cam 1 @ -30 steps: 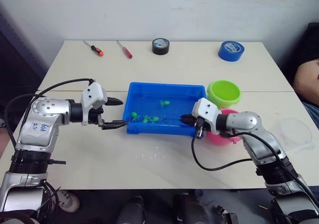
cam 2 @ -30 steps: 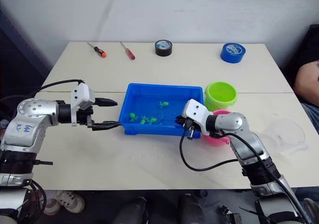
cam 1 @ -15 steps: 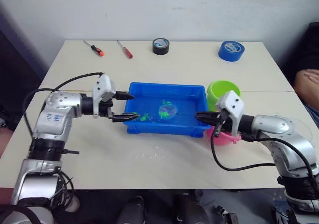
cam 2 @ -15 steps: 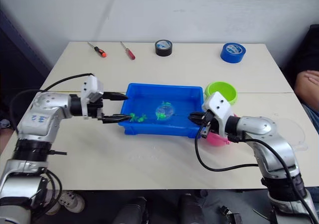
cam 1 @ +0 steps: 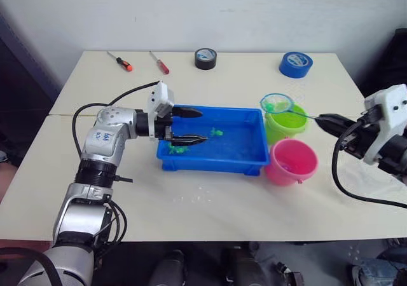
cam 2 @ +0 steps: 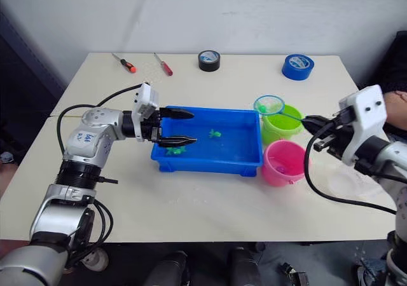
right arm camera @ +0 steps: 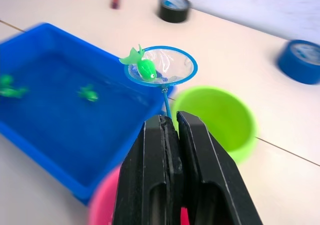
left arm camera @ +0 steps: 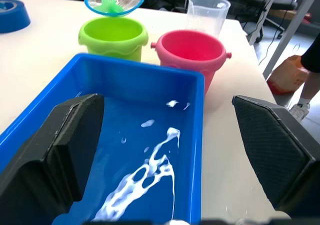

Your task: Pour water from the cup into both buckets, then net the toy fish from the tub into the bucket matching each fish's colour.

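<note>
The blue tub (cam 1: 210, 165) sits mid-table holding water and a few green toy fish (cam 1: 216, 132). Over its left end my left gripper (cam 1: 193, 126) stands open, empty, fingers (left arm camera: 55, 150) spread wide. To the tub's right stand the lime green bucket (cam 1: 287, 126) and, nearer, the pink bucket (cam 1: 291, 164). My right gripper (cam 1: 325, 120) is shut on the thin handle of a small blue-rimmed net (right arm camera: 160, 65). The net hovers over the green bucket's far left rim with one green fish (right arm camera: 145, 66) in it. The clear cup (left arm camera: 207, 12) stands beyond the pink bucket, at the table's right.
Along the far edge lie two red-handled screwdrivers (cam 1: 119, 61) (cam 1: 159, 63), a black tape roll (cam 1: 205, 58) and a blue tape roll (cam 1: 295, 64). Water drops spot the table in front of the tub (cam 1: 197, 194).
My right gripper drew back to the right, lifting the net out of the tub with a green fish, to above the green bucket. My left gripper moved right over the tub's left end.
</note>
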Tool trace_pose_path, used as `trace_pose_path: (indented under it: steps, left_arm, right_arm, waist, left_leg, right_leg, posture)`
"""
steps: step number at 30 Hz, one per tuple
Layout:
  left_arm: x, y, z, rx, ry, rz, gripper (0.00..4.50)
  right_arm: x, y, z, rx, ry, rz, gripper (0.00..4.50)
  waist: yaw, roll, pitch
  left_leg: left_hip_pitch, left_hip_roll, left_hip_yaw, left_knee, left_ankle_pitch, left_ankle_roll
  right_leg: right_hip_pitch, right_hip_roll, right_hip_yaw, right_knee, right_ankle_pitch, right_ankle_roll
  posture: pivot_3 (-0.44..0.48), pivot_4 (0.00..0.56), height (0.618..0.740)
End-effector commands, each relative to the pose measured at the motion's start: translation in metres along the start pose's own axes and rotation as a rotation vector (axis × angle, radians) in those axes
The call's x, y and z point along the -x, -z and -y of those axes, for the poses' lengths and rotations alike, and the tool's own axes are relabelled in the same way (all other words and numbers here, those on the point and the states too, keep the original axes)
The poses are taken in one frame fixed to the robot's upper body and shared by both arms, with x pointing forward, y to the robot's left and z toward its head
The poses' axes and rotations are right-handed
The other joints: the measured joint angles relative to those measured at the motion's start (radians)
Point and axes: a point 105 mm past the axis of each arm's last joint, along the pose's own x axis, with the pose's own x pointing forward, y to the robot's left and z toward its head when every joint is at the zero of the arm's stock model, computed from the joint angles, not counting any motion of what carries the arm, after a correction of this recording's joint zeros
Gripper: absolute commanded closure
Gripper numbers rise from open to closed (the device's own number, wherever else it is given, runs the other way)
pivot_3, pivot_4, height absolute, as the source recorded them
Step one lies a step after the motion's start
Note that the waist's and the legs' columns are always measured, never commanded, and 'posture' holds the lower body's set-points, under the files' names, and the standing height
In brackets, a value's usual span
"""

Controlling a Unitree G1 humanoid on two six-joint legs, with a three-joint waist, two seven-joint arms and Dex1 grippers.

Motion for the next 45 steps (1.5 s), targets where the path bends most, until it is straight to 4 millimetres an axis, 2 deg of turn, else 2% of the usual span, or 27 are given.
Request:
trace_pose_path:
  steps: [1, 3, 6, 7, 11, 14, 18, 22, 25, 29, 32, 36, 39, 40, 43, 44, 45]
  left_arm:
    - [-0.007, -0.014, 0.000, -0.054, 0.022, 0.025, 0.06]
    - [-0.010, -0.015, 0.000, -0.057, 0.022, 0.034, 0.06]
    - [-0.012, -0.018, 0.000, -0.061, 0.019, 0.048, 0.06]
    - [-0.012, -0.018, 0.000, -0.061, 0.018, 0.049, 0.06]
    - [-0.012, -0.020, -0.001, -0.063, 0.008, 0.056, 0.06]
    - [-0.011, -0.020, -0.001, -0.063, 0.003, 0.055, 0.06]
    - [-0.010, -0.020, -0.002, -0.063, -0.001, 0.053, 0.06]
    - [-0.009, -0.019, -0.004, -0.062, -0.005, 0.046, 0.06]
    - [-0.009, -0.018, -0.005, -0.062, -0.006, 0.041, 0.06]
    - [-0.009, -0.017, -0.007, -0.069, -0.009, 0.031, 0.06]
    - [-0.008, -0.016, -0.006, -0.070, -0.008, 0.029, 0.06]
    - [-0.006, -0.016, -0.008, -0.076, -0.019, 0.023, 0.06]
    - [-0.004, -0.017, -0.009, -0.078, -0.025, 0.025, 0.06]
    - [-0.004, -0.017, -0.009, -0.080, -0.025, 0.024, 0.06]
    - [-0.002, -0.016, -0.011, -0.087, -0.035, 0.018, 0.06]
    - [-0.001, -0.017, -0.011, -0.086, -0.037, 0.019, 0.06]
    - [-0.001, -0.017, -0.011, -0.086, -0.037, 0.020, 0.06]
  right_arm:
    - [-0.001, -0.001, 0.017, 0.187, 0.106, -0.015, 4.50]
    - [-0.006, 0.002, 0.021, 0.339, 0.128, -0.040, 4.50]
    - [-0.017, 0.010, 0.020, 0.761, 0.109, -0.103, 4.50]
    - [-0.019, 0.013, 0.019, 0.847, 0.093, -0.109, 4.50]
    - [-0.025, 0.018, 0.014, 1.516, -0.010, -0.132, 4.50]
    - [-0.023, 0.018, 0.016, 1.724, -0.061, -0.096, 4.50]
    - [-0.020, 0.018, 0.017, 1.736, -0.094, -0.068, 4.50]
    - [-0.017, -0.002, 0.022, 1.775, -0.026, -0.013, 4.50]
    - [-0.019, 0.008, 0.014, 1.763, -0.090, -0.022, 4.50]
    - [-0.021, 0.005, 0.021, 1.748, -0.048, -0.034, 4.50]
    - [-0.022, 0.025, 0.009, 1.725, -0.167, -0.055, 4.50]
    - [-0.024, 0.014, 0.024, 1.701, -0.079, -0.073, 4.50]
    - [-0.024, 0.033, 0.016, 1.674, -0.188, -0.108, 4.50]
    - [-0.025, 0.031, 0.016, 1.673, -0.167, -0.089, 4.50]
    - [-0.026, -0.001, 0.027, 1.719, -0.014, -0.016, 4.50]
    - [-0.026, -0.004, 0.027, 1.718, -0.006, -0.008, 4.50]
    - [-0.027, 0.004, 0.022, 1.714, -0.058, -0.017, 4.50]
  waist:
    - [0.000, 0.000, 0.000]
    - [0.000, 0.000, 0.000]
    - [0.000, 0.000, 0.000]
    - [0.000, 0.000, 0.000]
    - [-0.001, 0.001, 0.000]
    - [0.000, 0.001, 0.000]
    - [0.000, 0.001, 0.000]
    - [0.000, 0.001, 0.000]
    - [-0.001, 0.001, 0.000]
    - [0.000, 0.001, 0.000]
    - [0.000, 0.001, 0.000]
    - [-0.001, 0.001, 0.000]
    - [-0.001, 0.001, 0.000]
    - [-0.001, 0.001, 0.000]
    - [-0.003, 0.001, 0.000]
    - [-0.003, 0.001, 0.000]
    - [-0.003, 0.001, 0.000]
  left_leg:
    - [0.000, 0.000, 0.000, 0.000, 0.000, 0.000]
    - [0.000, 0.000, 0.001, 0.000, 0.000, 0.000]
    - [0.000, -0.001, 0.002, 0.000, 0.000, 0.001]
    - [0.000, -0.001, 0.003, 0.000, 0.000, 0.001]
    - [0.000, -0.002, 0.006, 0.000, 0.001, 0.001]
    - [0.000, -0.001, 0.006, 0.000, 0.001, 0.000]
    - [0.000, -0.001, 0.006, 0.000, 0.001, 0.000]
    - [0.000, -0.001, 0.006, 0.001, 0.001, 0.000]
    - [0.001, -0.001, 0.006, 0.001, 0.001, -0.001]
    - [0.002, -0.001, 0.006, 0.001, 0.001, -0.001]
    - [0.002, 0.000, 0.006, 0.001, 0.001, -0.001]
    - [0.002, 0.000, 0.007, 0.001, 0.001, -0.001]
    - [0.003, 0.000, 0.008, 0.001, 0.001, 0.000]
    - [0.005, 0.000, 0.007, 0.000, 0.001, 0.000]
    - [0.005, 0.000, 0.008, 0.000, 0.001, 0.000]
    - [0.005, 0.000, 0.009, 0.000, 0.001, 0.000]
    - [0.006, 0.000, 0.010, 0.000, 0.001, 0.000]
  right_leg:
    - [0.000, 0.000, 0.000, 0.000, 0.000, 0.000]
    - [0.000, 0.000, 0.001, 0.000, 0.000, 0.000]
    - [-0.001, 0.000, 0.002, 0.000, 0.000, 0.000]
    - [-0.001, 0.000, 0.002, 0.000, 0.000, 0.000]
    - [-0.003, 0.000, 0.003, 0.000, 0.000, 0.000]
    - [-0.004, 0.000, 0.004, 0.000, 0.000, 0.000]
    - [-0.003, 0.000, 0.004, 0.000, 0.000, 0.000]
    - [-0.003, 0.000, 0.004, 0.000, 0.000, 0.000]
    - [-0.003, 0.001, 0.004, 0.000, 0.000, 0.000]
    - [-0.002, 0.001, 0.004, 0.000, 0.000, 0.000]
    - [-0.002, 0.001, 0.004, 0.000, 0.000, 0.000]
    - [-0.002, 0.001, 0.004, 0.000, 0.000, 0.000]
    - [-0.002, 0.001, 0.004, 0.001, 0.000, 0.000]
    - [0.000, 0.001, 0.004, 0.001, 0.000, 0.000]
    - [0.000, 0.001, 0.005, 0.001, 0.000, 0.000]
    - [0.000, 0.001, 0.005, 0.001, 0.000, 0.000]
    - [-0.001, 0.001, 0.005, 0.001, 0.000, 0.000]
  posture:
    - [0.000, 0.150, 0.736]
    - [0.000, 0.150, 0.736]
    - [0.000, 0.150, 0.736]
    - [0.000, 0.150, 0.736]
    - [0.000, 0.150, 0.736]
    - [0.000, 0.150, 0.736]
    - [0.000, 0.150, 0.736]
    - [0.000, 0.150, 0.736]
    - [0.000, 0.150, 0.736]
    - [0.000, 0.150, 0.736]
    - [0.000, 0.150, 0.736]
    - [0.000, 0.150, 0.736]
    - [0.000, 0.150, 0.736]
    - [0.000, 0.150, 0.736]
    - [0.000, 0.150, 0.736]
    - [0.000, 0.150, 0.736]
    - [0.000, 0.150, 0.736]
